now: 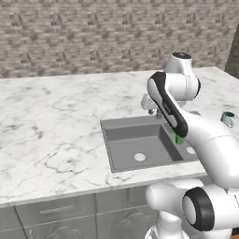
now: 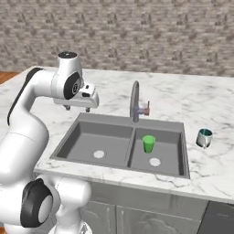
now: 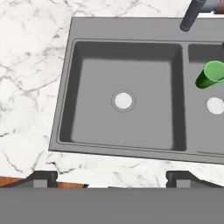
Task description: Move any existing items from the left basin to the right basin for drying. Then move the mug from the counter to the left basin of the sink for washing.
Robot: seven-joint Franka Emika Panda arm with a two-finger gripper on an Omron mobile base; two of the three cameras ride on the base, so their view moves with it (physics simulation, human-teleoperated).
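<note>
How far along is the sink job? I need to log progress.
Done: the green cup stands in the right basin; the left basin holds nothing. In hand: nothing; the gripper is open above the sink. Left: the mug sits on the counter.

From the left base view, the arm covers most of the right basin and all but a sliver of the green cup. In the hand view, the right edge cuts off the right basin and the top edge cuts off the faucet.
</note>
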